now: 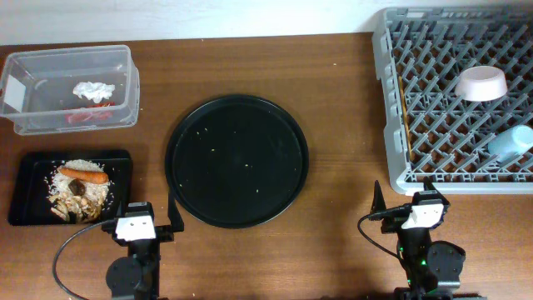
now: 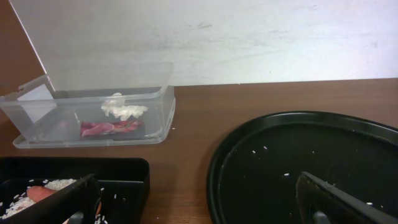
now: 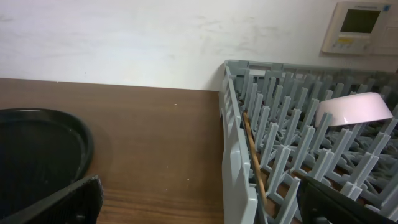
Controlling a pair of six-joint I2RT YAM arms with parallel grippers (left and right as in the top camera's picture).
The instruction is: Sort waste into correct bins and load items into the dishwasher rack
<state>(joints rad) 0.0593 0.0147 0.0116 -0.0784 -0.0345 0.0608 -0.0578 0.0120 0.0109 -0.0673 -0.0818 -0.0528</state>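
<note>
The clear box (image 1: 71, 87) at the far left holds crumpled tissue (image 1: 93, 90) and a red wrapper (image 1: 83, 117). In front of it, the flat black tray (image 1: 29, 187) carries rice, a carrot (image 1: 82, 174) and a dark lump (image 1: 75, 188). At the right, the grey dishwasher rack (image 1: 454, 100) holds the pale dish (image 1: 481, 83), the blue cup (image 1: 510, 142) and chopsticks (image 1: 405, 117) along its left side. My left gripper (image 1: 143, 218) is open and empty between the flat tray and the round tray. My right gripper (image 1: 408, 204) is open and empty by the rack's front left corner.
A large round black tray (image 1: 237, 160) with a few rice grains lies mid-table. In the left wrist view the clear box (image 2: 93, 112) stands ahead against the white wall. In the right wrist view the rack wall (image 3: 239, 155) rises close ahead.
</note>
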